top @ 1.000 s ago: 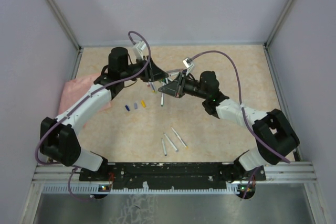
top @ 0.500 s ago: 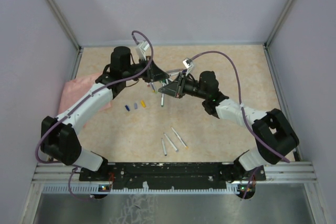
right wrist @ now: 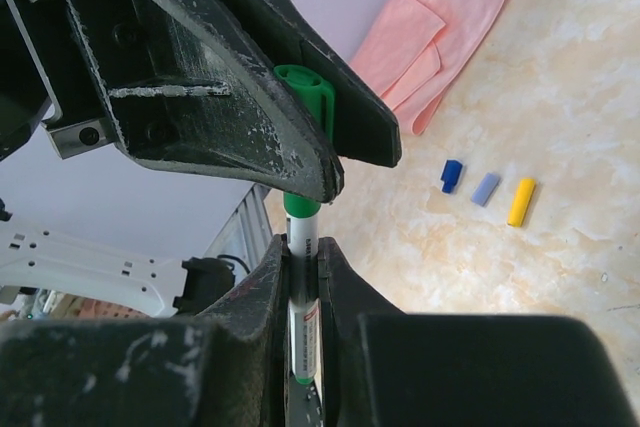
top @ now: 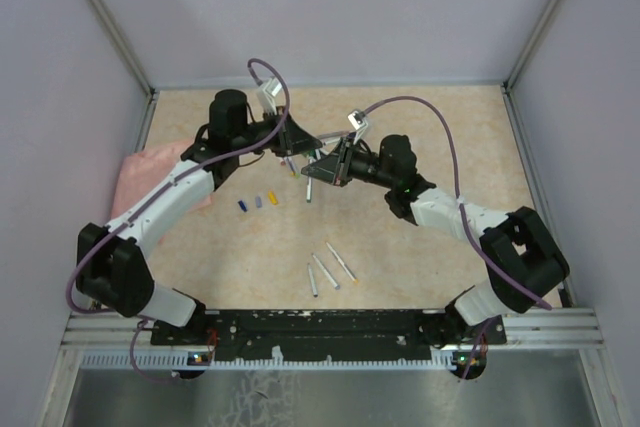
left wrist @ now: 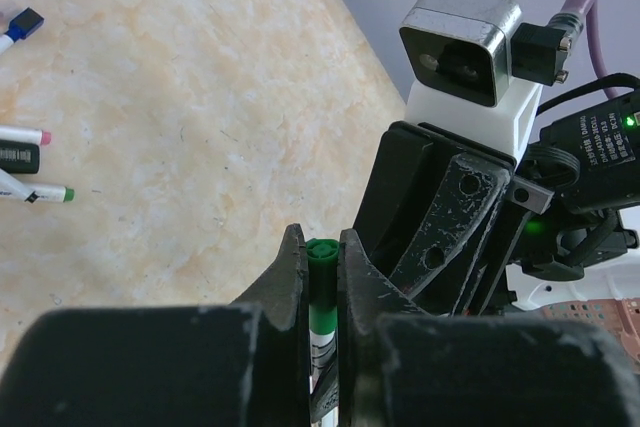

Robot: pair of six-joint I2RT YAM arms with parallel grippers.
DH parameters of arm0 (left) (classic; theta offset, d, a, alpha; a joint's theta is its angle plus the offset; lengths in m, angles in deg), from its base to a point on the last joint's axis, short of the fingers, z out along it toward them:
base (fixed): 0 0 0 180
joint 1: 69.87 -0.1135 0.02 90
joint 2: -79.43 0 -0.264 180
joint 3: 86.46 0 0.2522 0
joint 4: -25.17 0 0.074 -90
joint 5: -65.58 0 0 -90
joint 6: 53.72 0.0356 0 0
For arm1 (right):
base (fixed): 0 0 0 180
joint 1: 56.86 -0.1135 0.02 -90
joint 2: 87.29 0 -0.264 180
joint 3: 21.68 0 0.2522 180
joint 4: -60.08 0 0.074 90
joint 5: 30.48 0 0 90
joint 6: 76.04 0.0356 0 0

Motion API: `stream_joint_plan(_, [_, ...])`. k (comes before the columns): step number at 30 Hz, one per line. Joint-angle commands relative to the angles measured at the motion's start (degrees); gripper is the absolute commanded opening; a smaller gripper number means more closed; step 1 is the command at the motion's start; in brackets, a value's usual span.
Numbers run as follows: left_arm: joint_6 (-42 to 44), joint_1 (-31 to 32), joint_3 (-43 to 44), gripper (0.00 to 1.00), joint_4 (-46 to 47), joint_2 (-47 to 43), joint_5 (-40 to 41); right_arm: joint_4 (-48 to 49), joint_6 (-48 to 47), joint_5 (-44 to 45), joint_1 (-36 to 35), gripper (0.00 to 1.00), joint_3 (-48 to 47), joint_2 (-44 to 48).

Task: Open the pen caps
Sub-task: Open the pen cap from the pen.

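Top view: both arms bend inward, left gripper (top: 291, 154) and right gripper (top: 320, 171) meeting nose to nose above the table's (top: 430, 127) far middle. Left wrist: its jaws clamp the green cap (left wrist: 321, 269), end-on toward the frame's top. Right wrist: its jaws pinch the pen (right wrist: 302, 267) barrel, long axis upright in frame, cap end between the left fingers.
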Motion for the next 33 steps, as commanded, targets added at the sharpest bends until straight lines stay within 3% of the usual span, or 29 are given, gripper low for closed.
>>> stream_joint_plan(1, [-0.85, -0.01, -1.36, 0.00, 3.75, -1.89, 1.76, 4.22, 0.48, -1.36, -0.87, 0.09, -3.13, 0.44])
stream_joint_plan(13, [-3.07, -0.32, -3.36, 0.00, 5.80, -4.18, 6.22, 4.68, 1.15, -1.36, -1.86, 0.27, -2.99, -0.08])
stream_joint_plan(20, [-3.28, -0.50, -3.28, 0.00, 6.12, -5.48, 9.87, 5.73, 2.05, -1.31, -2.95, 0.29, -2.42, -0.69])
stream_joint_plan(25, [-3.53, -0.42, -3.51, 0.00, 6.47, -5.96, 10.54, 6.06, 2.39, -1.29, -3.33, 0.23, -2.10, -1.04])
stream_joint_plan(30, [-3.35, -0.50, -4.44, 0.01, 7.95, -6.54, 9.04, 6.39, 2.91, -1.38, -3.60, 0.01, -2.37, -1.42])
stream_joint_plan(31, [-3.27, -0.54, -4.60, 0.03, 7.96, -6.66, 8.69, 6.47, 3.05, -1.33, -3.62, 0.00, -2.31, -1.38])
stream_joint_plan(33, [-3.12, -0.58, -5.19, 0.17, 7.97, -7.09, 8.15, 6.36, 2.89, -0.91, -3.64, 0.00, -2.22, -0.97])
